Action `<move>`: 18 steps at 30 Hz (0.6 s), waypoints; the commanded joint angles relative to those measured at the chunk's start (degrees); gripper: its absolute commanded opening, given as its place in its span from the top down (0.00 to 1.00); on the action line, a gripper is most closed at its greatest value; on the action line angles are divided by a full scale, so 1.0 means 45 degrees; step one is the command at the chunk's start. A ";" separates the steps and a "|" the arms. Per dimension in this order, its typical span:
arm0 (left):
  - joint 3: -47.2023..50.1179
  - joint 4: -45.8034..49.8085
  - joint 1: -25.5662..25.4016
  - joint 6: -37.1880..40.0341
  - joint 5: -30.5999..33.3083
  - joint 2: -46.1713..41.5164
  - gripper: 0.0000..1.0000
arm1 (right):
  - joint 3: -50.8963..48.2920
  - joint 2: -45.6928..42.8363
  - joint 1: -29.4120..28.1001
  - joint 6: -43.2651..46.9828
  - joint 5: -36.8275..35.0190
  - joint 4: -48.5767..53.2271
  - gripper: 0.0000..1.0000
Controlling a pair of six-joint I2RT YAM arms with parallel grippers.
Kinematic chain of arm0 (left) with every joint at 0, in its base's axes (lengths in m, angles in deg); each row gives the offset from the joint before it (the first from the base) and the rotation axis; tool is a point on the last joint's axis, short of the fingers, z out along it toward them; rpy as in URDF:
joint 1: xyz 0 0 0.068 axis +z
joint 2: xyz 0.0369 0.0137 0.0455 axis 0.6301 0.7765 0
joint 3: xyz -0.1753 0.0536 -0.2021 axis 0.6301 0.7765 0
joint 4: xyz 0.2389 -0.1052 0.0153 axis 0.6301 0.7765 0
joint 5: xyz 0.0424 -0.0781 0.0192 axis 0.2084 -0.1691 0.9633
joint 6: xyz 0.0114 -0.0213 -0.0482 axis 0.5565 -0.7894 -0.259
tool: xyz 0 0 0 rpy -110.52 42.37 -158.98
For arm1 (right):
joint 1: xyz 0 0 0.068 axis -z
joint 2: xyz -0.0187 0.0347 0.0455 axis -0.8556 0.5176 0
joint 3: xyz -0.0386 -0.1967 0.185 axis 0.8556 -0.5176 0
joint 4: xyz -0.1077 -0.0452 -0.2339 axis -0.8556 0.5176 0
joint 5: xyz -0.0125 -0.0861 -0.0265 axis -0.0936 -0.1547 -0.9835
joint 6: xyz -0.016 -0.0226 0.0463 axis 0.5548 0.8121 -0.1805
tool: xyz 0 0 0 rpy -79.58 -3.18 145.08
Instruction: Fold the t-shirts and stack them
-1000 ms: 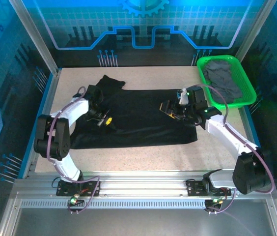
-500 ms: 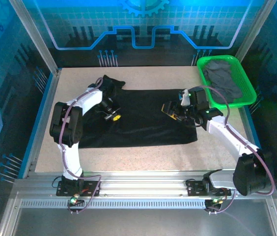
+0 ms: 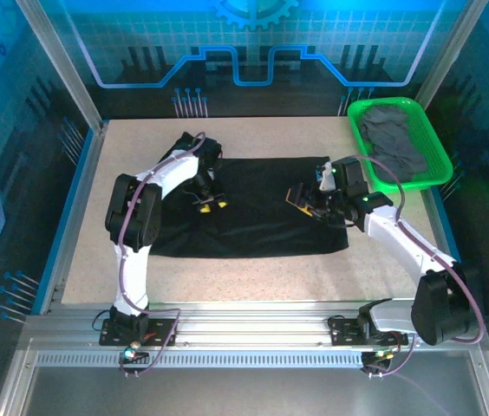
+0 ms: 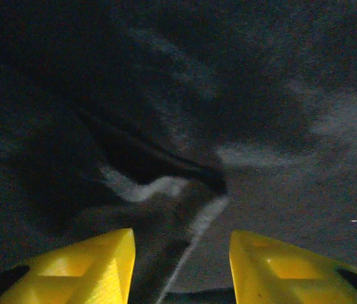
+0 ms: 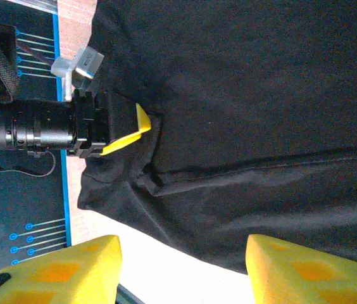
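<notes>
Top view: the black t-shirt (image 3: 262, 221) lies spread flat on the table (image 3: 253, 276), under both grippers and filling the space between them.

Left gripper (image 3: 209, 204): low over the shirt's far left part, with its arm reaching in over the cloth's left edge. In the left wrist view, the left gripper (image 4: 181, 237) has its yellow fingers (image 4: 96, 269) standing apart with nothing clamped. Black cloth lies right below and ahead of the tips. A raised ridge of cloth (image 4: 166, 187) with a pale seam edge starts just ahead of the tips and runs back into the gap. As far as I can tell, it touches neither finger.

Right gripper (image 3: 301, 198): over the shirt's right part, pointing towards the left gripper. In the right wrist view, the right gripper (image 5: 181, 244) also has its fingers (image 5: 305, 269) apart, and nothing is held. Between them show the shirt's edge and a strip of bare table (image 5: 166, 252). Ahead of the tips the black t-shirt (image 5: 261, 95) stretches away, with a hem seam running across it. Further ahead the left gripper (image 5: 131, 132) sits on the cloth beside a rumpled corner, its yellow tips slightly parted.

Basket (image 3: 440, 160): green, beyond the right gripper and off to its right side, near the shirt's far right corner. Grey t-shirts (image 3: 392, 143) lie heaped inside it, unfolded, well apart from both grippers.
</notes>
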 commanded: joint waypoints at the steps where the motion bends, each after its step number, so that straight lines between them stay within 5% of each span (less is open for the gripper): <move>1: -0.0314 0.0859 -0.0043 -0.0064 0.1554 -0.0606 0.50 | -0.0111 -0.0310 0.0155 0.0271 -0.0553 0.0630 0.45; 6: 0.1234 0.0683 0.0466 -0.1260 0.2794 -0.2817 0.50 | -0.0298 -0.0447 0.0424 0.0424 -0.1915 0.1707 0.46; 18: 0.7385 -0.1074 0.4263 -0.2496 0.0781 -0.5806 0.70 | -0.0386 0.1000 0.1193 0.1142 -0.4363 0.4197 0.62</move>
